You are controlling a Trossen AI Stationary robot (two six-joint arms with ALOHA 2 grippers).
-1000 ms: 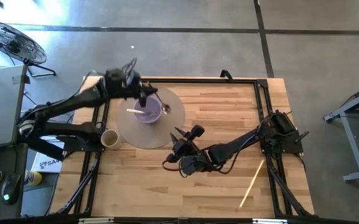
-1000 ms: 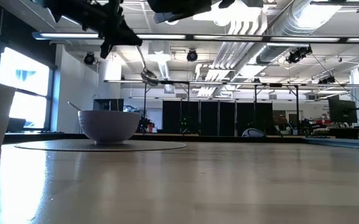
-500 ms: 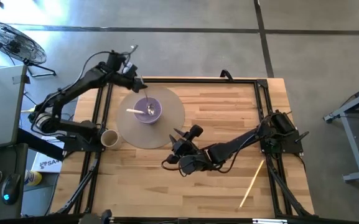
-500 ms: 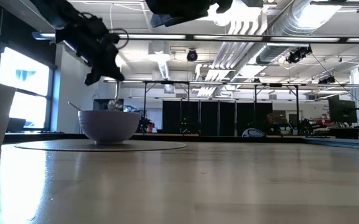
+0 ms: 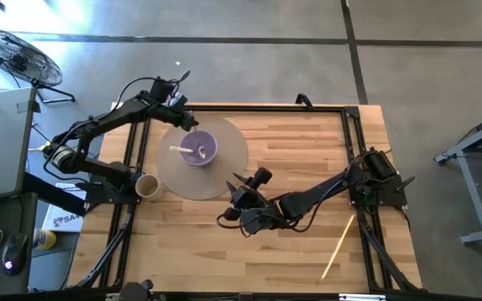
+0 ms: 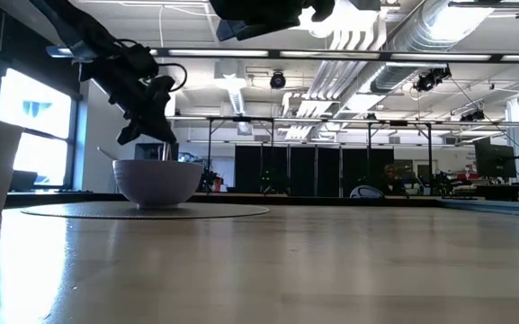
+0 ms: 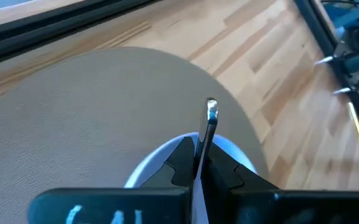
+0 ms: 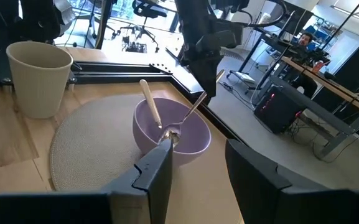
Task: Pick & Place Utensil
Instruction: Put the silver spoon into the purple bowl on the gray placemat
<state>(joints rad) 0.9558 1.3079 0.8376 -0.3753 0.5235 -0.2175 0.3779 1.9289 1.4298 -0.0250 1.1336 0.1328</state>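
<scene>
Two utensils in purple bowl (image 5: 198,149), near worktop's far-left corner; left gripper (image 5: 185,122) clamped on metal spoon (image 8: 184,119). Placing step; next: release. R gripper (image 5: 239,185) parted, idle mid-worktop.

A metal spoon (image 8: 184,121) leans tilted, bowl end down inside the purple bowl (image 8: 195,138), beside a pale utensil (image 8: 150,103).

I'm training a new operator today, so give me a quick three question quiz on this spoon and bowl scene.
1. True or false: the left tool is shut on the metal spoon.
2. Where does the spoon's bowl end rest? A) in the purple bowl B) in the cup C) on the table
3. What else lies in the purple bowl?

Key: 1 true. 2 A. 3 a pale wooden utensil.
</scene>
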